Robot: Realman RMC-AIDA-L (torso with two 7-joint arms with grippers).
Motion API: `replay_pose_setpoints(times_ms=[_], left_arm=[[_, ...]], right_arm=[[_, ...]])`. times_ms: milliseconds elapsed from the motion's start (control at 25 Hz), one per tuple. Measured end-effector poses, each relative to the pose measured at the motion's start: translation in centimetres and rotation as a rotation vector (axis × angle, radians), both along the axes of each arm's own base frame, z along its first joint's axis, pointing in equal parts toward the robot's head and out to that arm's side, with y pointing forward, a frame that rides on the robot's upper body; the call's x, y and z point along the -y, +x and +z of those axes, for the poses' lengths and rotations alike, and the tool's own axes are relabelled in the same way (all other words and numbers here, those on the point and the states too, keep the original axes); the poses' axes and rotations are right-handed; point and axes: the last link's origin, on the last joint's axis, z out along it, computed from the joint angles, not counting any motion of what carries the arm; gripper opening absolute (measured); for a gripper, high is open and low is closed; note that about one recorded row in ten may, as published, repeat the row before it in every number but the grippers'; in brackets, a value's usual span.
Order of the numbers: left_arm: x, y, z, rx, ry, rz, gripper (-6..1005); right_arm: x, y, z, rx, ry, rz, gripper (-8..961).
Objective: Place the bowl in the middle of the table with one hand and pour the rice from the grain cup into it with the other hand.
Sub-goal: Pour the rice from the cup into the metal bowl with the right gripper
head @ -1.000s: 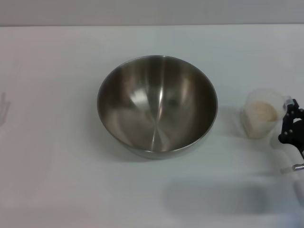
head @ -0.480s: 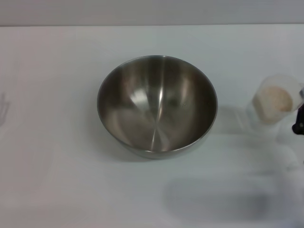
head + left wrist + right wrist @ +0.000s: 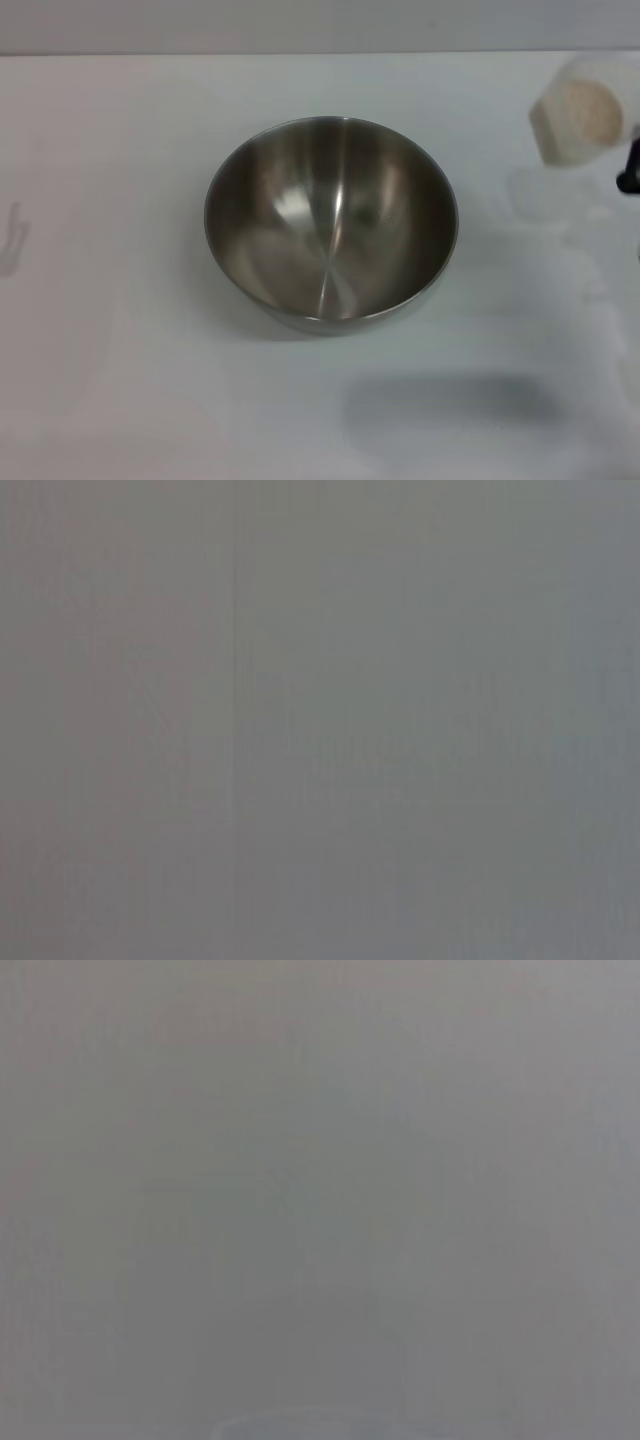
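Bowl (image 3: 331, 222) empty, mid-table (image 3: 120, 380). Grain cup (image 3: 580, 112) with rice (image 3: 592, 112) raised at far right, tilted, well apart from bowl. Right gripper (image 3: 630, 168) only a dark sliver at the frame edge beside the cup; fingers shut, probably carrying the cup. Left gripper out of sight; both wrist views blank grey.

Risks: grains spilling onto table if tipped further before reaching the rim; cup slipping from a weak hold.

No brands, labels or legible writing anywhere.
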Motion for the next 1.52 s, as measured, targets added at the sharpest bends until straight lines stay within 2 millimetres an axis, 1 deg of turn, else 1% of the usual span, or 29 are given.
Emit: replay_pose_setpoints(times_ms=[40, 80, 200, 240, 280, 400, 480, 600, 760, 960, 1320, 1440, 1520], left_arm=[[0.5, 0.0, -0.6, -0.005, -0.03, -0.001, 829], [0.7, -0.1, -0.8, -0.005, -0.039, 0.0, 829], [0.9, -0.1, -1.1, -0.006, -0.052, -0.001, 829], [0.9, 0.0, -1.2, -0.006, -0.057, -0.002, 829], [1.0, 0.0, -1.2, -0.007, -0.06, -0.002, 829], [1.0, -0.1, -1.4, -0.005, -0.071, 0.004, 829], [0.9, -0.1, -1.7, -0.002, -0.081, 0.008, 829], [0.8, 0.0, -1.8, 0.0, -0.086, 0.008, 829], [0.7, 0.0, -1.8, 0.004, -0.087, 0.006, 829], [0.7, 0.1, -1.8, 0.008, -0.087, 0.004, 829], [0.7, 0.1, -1.8, 0.011, -0.086, 0.0, 829], [0.7, 0.2, -1.8, 0.011, -0.087, -0.004, 829], [0.7, 0.2, -1.9, 0.01, -0.091, -0.006, 829]], right_arm=[[-0.7, -0.8, 0.3, 0.002, 0.015, 0.041, 5], [-0.7, -0.8, 0.3, 0.002, 0.015, 0.041, 5], [-2.0, -1.9, 0.5, 0.013, 0.025, 0.089, 4], [-2.8, -2.5, 0.5, 0.034, 0.025, 0.111, 4], [-2.8, -2.5, 0.5, 0.034, 0.025, 0.111, 4], [-4.3, -3.9, -0.3, 0.14, 0.034, 0.128, 4], [-5.3, -5.0, -1.2, 0.235, 0.042, 0.128, 4], [-5.8, -6.0, -2.3, 0.347, 0.046, 0.146, 3], [-5.3, -7.5, -4.0, 0.538, 0.074, 0.205, 3], [-4.9, -8.6, -5.4, 0.729, 0.143, 0.215, 3], [-4.0, -9.6, -6.7, 0.954, 0.238, 0.243, 4], [-3.5, -9.8, -7.2, 1.067, 0.296, 0.254, 5], [-3.4, -9.9, -7.3, 1.086, 0.306, 0.257, 5]])
